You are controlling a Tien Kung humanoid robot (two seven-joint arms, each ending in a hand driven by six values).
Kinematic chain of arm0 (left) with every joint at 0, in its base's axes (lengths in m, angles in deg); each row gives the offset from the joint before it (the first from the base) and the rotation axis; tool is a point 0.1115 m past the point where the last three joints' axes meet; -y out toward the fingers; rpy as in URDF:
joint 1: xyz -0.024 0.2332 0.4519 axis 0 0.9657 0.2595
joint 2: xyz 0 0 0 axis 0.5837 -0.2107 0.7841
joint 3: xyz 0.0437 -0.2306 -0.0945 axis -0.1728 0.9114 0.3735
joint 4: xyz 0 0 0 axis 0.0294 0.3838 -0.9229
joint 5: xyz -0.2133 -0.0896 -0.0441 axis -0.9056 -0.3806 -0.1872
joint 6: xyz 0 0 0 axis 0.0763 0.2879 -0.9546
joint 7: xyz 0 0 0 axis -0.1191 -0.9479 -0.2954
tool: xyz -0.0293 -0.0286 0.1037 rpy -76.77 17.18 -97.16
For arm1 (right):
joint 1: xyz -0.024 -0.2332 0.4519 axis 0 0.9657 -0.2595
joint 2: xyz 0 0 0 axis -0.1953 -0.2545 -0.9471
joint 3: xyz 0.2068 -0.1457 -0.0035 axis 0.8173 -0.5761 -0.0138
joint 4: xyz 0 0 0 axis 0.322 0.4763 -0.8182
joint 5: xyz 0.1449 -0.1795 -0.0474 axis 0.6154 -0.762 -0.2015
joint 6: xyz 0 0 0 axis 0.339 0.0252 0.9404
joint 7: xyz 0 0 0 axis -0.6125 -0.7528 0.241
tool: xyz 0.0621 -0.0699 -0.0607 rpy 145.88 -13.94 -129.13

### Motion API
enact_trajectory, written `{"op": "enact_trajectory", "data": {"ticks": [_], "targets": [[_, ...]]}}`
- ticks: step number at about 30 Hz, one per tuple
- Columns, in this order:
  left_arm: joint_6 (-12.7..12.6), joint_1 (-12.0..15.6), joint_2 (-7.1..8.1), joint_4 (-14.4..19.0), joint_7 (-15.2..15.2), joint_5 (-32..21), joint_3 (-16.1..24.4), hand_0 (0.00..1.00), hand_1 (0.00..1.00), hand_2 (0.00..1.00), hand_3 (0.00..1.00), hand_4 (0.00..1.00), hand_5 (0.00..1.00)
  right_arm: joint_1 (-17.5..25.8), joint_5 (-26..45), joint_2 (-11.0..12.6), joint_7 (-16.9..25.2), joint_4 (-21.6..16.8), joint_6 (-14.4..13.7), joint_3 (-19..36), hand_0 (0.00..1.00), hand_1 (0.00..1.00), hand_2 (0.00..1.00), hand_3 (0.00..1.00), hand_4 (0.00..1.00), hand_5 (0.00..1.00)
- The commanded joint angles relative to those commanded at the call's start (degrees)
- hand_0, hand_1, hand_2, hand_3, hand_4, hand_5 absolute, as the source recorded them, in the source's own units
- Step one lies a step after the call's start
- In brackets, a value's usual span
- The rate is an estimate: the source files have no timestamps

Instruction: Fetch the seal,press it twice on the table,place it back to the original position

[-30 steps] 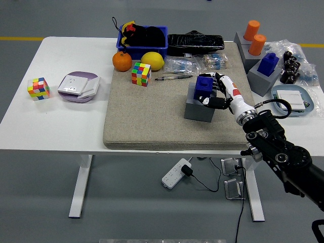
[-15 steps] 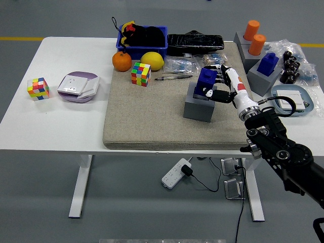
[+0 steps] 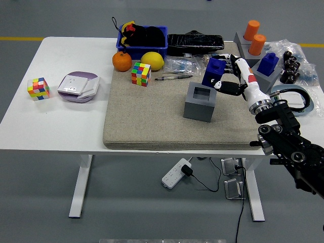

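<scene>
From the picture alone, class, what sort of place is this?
Probably a robotics lab or test floor: a white table on a grey floor with a yellow line, assorted test props such as a puzzle cube, and a power strip underneath.

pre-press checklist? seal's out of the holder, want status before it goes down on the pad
1. Right hand gripping blue seal: ok.
2. Seal clear of grey holder, lifted above and right of it: ok.
3. Holder upright, socket open for return: ok.
4. Bare area on beige mat for stamping: ok, open in front and left of holder.
5. Pens outside that area: ok, near the mat's far edge.
6. Seal face down and level: face down, but whether level, cannot tell.
</scene>
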Motion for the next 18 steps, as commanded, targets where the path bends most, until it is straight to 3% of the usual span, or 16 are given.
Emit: {"op": "enact_trajectory", "data": {"ticks": [7, 18], "targets": [[-0.03, 0.12, 0.13, -0.1, 0.07, 0.06, 0.24, 0.831, 0.797, 0.759, 0.814, 0.744, 0.322, 4.16, -2.99, 3.27, -1.6, -3.23, 0.33, 5.22, 0.533, 0.407, 0.437, 0.436, 0.598, 0.002], [-0.11, 0.41, 0.06, -0.16, 0.03, 0.25, 0.55, 0.83, 0.796, 0.758, 0.814, 0.744, 0.322, 10.38, -1.8, 5.44, -0.61, -1.92, 0.33, 8.47, 0.531, 0.406, 0.433, 0.431, 0.607, 0.002]]}}
